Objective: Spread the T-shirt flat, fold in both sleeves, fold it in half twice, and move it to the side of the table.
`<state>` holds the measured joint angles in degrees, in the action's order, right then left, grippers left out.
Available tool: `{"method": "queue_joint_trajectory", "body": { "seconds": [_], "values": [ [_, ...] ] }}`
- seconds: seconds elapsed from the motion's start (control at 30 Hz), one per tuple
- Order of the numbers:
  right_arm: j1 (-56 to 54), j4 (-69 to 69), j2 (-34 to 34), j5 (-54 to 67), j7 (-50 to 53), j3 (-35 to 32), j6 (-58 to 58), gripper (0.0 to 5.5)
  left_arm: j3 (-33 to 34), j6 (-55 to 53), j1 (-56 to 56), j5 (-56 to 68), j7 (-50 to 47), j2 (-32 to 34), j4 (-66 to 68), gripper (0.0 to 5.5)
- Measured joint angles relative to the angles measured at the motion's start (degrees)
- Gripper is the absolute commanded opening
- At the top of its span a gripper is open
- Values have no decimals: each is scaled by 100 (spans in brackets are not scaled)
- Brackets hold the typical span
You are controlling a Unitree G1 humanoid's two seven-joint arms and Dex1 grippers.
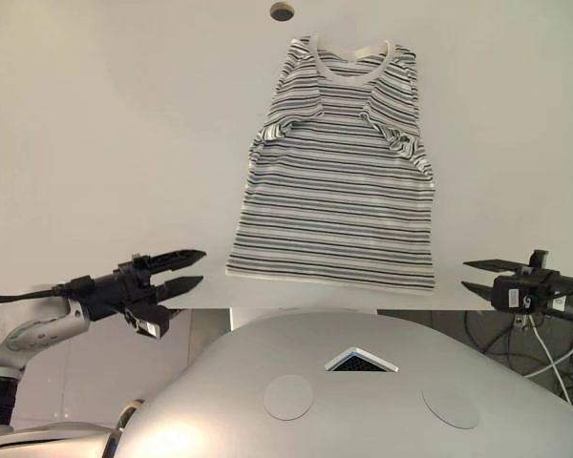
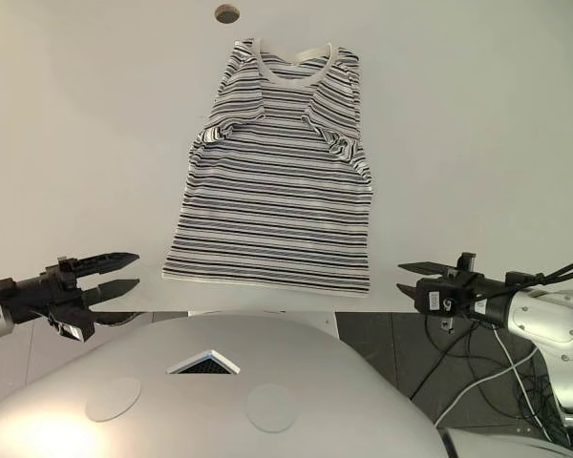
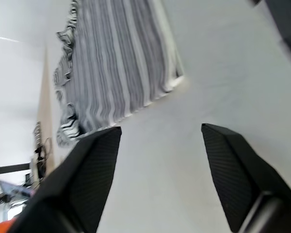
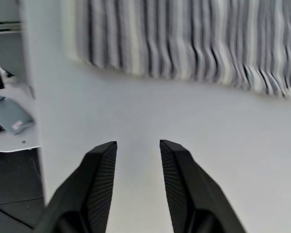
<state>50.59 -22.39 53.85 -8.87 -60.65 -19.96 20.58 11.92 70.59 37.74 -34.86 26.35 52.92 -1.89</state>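
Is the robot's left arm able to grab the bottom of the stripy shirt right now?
Probably yes. The left gripper hangs open just beside the near corner of the T-shirt, and nothing lies between them on the table.

There is one striped T-shirt on one white counter. One small round grey disc sits near the counter's far edge. Two hands show, one left hand and one right hand, each with two fingers.

silver-grey arms with black cables and ridged black jaws.
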Motion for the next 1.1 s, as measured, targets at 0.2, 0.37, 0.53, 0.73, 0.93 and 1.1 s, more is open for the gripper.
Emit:
{"method": "queue_joint_trajectory", "body": {
  "seconds": [0.2,0.37,0.53,0.73,0.93,1.1],
  "values": [
    [-138,-195,-47,-265,135,390,28,168,-504,118,-743,-588,-338,-219,-4,305],
    [-155,-391,-49,-378,200,573,-17,168,-943,100,-1191,-851,-545,-318,5,305],
    [-122,-518,-47,-426,241,649,-16,168,-1249,-14,-1362,-851,-593,-275,-43,305],
    [-727,-541,-7,-438,234,1087,-68,168,-1500,-286,-1323,-761,-591,-151,-107,220],
    [-1260,-537,120,-489,174,1592,-79,168,-1580,-535,-1150,-798,-576,-35,-236,85],
    [-1205,-546,195,-476,157,1659,-129,107,-1715,-751,-1162,-743,-439,86,-423,0]
  ]
}}
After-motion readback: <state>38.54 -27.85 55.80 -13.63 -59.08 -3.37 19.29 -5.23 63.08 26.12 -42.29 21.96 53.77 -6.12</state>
